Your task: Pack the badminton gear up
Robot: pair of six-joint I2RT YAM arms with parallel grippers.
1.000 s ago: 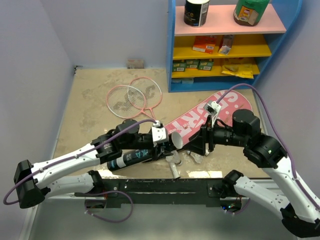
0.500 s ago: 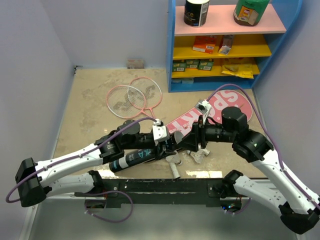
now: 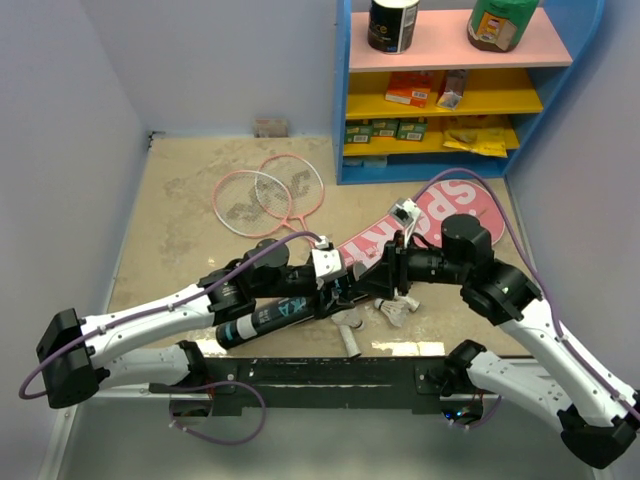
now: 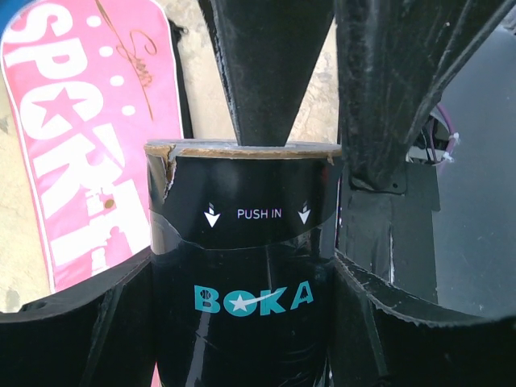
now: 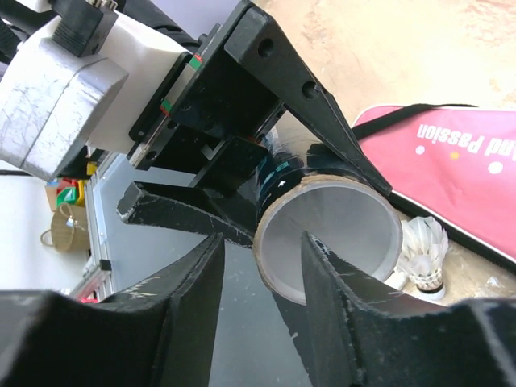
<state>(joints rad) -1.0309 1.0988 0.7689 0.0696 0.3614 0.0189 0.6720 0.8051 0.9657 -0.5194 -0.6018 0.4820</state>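
My left gripper (image 3: pixel 343 291) is shut on the long black shuttle tube (image 3: pixel 262 321), near its open end; the tube (image 4: pixel 242 218) is lettered "BOKA" and "PUSH IN". My right gripper (image 3: pixel 376 284) is closing on the rim of the tube's mouth (image 5: pixel 334 234). In the right wrist view my right gripper (image 5: pixel 262 239) has one finger (image 5: pixel 322 274) in front of the opening and the other beside the rim. Two white shuttlecocks (image 3: pixel 399 314) lie just below the grippers. The pink "SPORT" bag (image 3: pixel 452 208) lies behind. Two pink rackets (image 3: pixel 265 195) lie crossed towards the back, just left of centre.
The blue shelf unit (image 3: pixel 345 120) with boxes and jars stands at the back right. A purple wall runs along the left and the back. The black base rail (image 3: pixel 330 372) lies along the near edge. A small white tube-like piece (image 3: pixel 350 340) lies by the shuttlecocks.
My right gripper has moved slightly left, closer to the tube's mouth. My left arm has carried the tube's open end slightly right, toward it.
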